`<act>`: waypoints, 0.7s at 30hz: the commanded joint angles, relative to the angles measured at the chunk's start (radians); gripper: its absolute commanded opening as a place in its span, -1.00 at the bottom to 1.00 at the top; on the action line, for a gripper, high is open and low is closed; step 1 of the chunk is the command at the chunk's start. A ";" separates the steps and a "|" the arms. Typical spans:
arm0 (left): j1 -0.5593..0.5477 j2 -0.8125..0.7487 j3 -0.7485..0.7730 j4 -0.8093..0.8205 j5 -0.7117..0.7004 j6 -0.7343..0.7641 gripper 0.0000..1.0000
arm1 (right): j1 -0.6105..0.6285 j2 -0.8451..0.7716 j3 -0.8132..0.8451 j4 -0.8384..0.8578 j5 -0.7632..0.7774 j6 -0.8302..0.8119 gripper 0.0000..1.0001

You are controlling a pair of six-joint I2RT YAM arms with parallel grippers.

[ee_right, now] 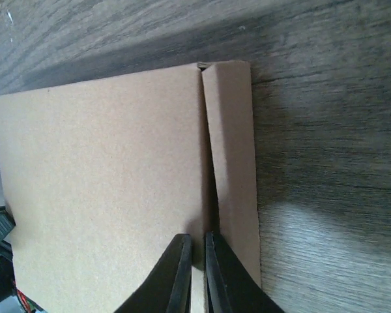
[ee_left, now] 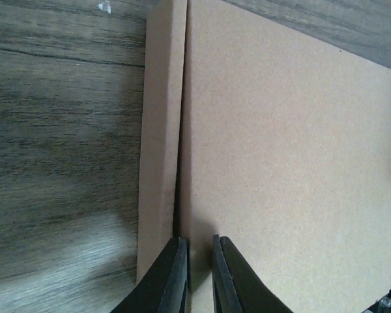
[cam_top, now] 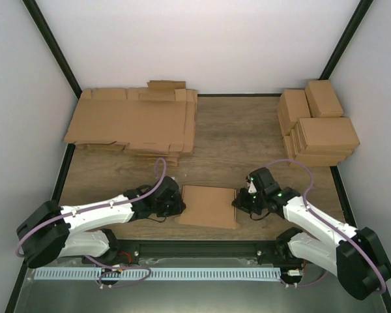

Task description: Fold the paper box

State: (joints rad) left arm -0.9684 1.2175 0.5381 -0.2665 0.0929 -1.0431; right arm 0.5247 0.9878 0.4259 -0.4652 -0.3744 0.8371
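Note:
The paper box (cam_top: 208, 206) lies folded flat and closed near the table's front edge, between my two arms. My left gripper (cam_top: 180, 207) is at its left edge. In the left wrist view the jaws (ee_left: 200, 244) are nearly together, pinching the box (ee_left: 280, 163) at the seam beside its narrow side strip (ee_left: 159, 130). My right gripper (cam_top: 240, 203) is at the right edge. In the right wrist view its jaws (ee_right: 199, 241) are closed to a thin slit on the box (ee_right: 104, 182), next to the seam with the side strip (ee_right: 231, 150).
A pile of flat brown cardboard sheets (cam_top: 133, 124) lies at the back left. Stacked finished boxes (cam_top: 319, 127) stand at the back right. Wooden table (cam_top: 234, 137) shows between them, with white walls all around.

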 commanded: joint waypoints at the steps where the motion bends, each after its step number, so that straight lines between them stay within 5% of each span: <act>1: -0.005 0.015 0.006 0.041 0.011 0.024 -0.77 | 0.008 0.026 -0.034 0.069 -0.044 0.032 -0.86; 8: -0.005 0.077 0.002 0.027 0.007 0.052 -0.79 | 0.008 0.071 -0.072 0.094 -0.003 0.028 -0.87; 12: -0.006 0.100 0.039 -0.040 -0.055 0.079 -0.79 | 0.008 0.039 0.018 -0.003 0.059 -0.025 -0.54; 21: -0.006 0.123 0.072 -0.078 -0.091 0.089 -0.79 | 0.008 -0.064 0.152 -0.118 0.064 -0.092 -0.33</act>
State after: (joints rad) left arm -0.9714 1.3159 0.6010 -0.2905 0.0391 -0.9718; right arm 0.5270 0.9558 0.5045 -0.5163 -0.3286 0.7780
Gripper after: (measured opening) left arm 0.109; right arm 0.328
